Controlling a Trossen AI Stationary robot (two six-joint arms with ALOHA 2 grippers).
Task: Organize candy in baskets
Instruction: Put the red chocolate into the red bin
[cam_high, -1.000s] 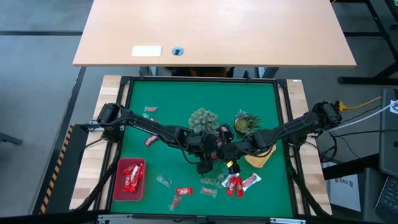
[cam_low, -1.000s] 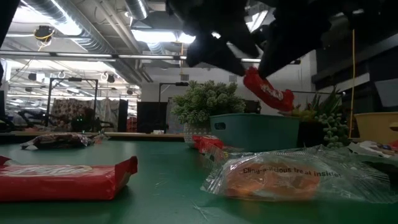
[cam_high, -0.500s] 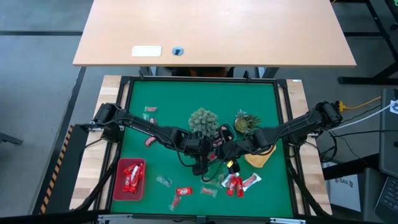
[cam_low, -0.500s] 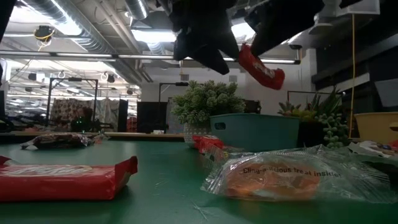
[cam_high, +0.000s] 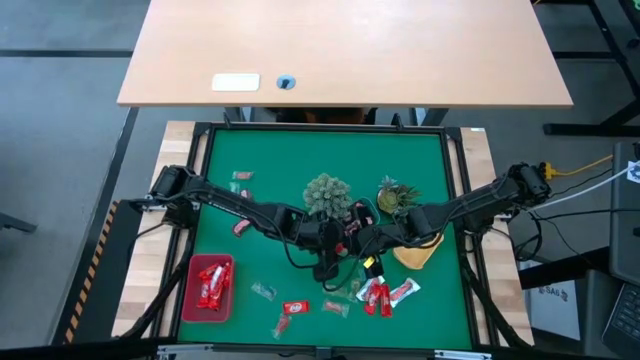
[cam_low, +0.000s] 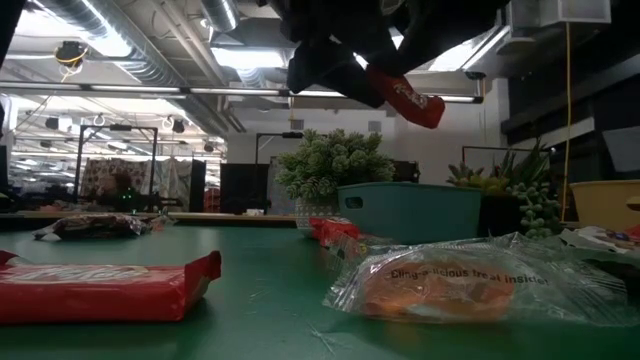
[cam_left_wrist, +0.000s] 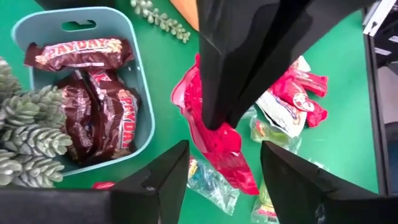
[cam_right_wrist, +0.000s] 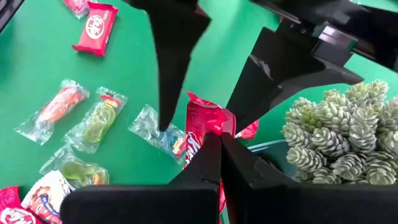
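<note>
Table (cam_high: 420, 150): green mat, both my arms meeting over its middle.
Blue basket (cam_left_wrist: 144, 118): centre of the mat, at 5 o'clock of the round plant (cam_high: 327, 192); brown bars inside.
Red basket (cam_high: 192, 290): 8 o'clock corner, red candy in it.
Left pincer (cam_left_wrist: 225, 163): jaws wide apart either side of the red candy bar, nothing gripped.
Right pincer (cam_right_wrist: 221, 146): clamped tight on the red candy bar (cam_right_wrist: 200, 127), lifted above the mat just beside the blue basket.
Loose candy (cam_high: 385, 293): scattered at 6 o'clock.

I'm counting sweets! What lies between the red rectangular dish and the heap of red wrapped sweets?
The high view shows loose sweets on that stretch: a small clear-wrapped sweet, red wrapped bars and a greenish clear-wrapped sweet.
</note>
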